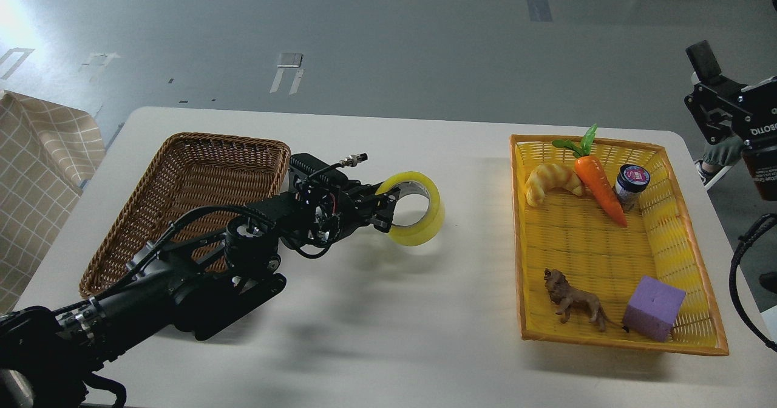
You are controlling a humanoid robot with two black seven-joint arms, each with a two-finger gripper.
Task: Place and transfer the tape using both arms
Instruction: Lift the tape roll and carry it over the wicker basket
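The yellow tape roll (419, 210) is held off the white table (388, 323), between the two baskets, tilted with its hole toward me. My left gripper (388, 207) is shut on the roll's near wall, one finger inside the core and one outside. The left arm comes in from the lower left. My right gripper (707, 83) is raised at the far right edge, off the table beyond the yellow basket; its fingers look spread but I cannot tell for sure.
An empty brown wicker basket (194, 201) stands at the left. A yellow basket (607, 238) at the right holds a croissant (552, 183), a carrot (598, 186), a small jar (631, 186), a toy lion (576, 302) and a purple block (654, 308).
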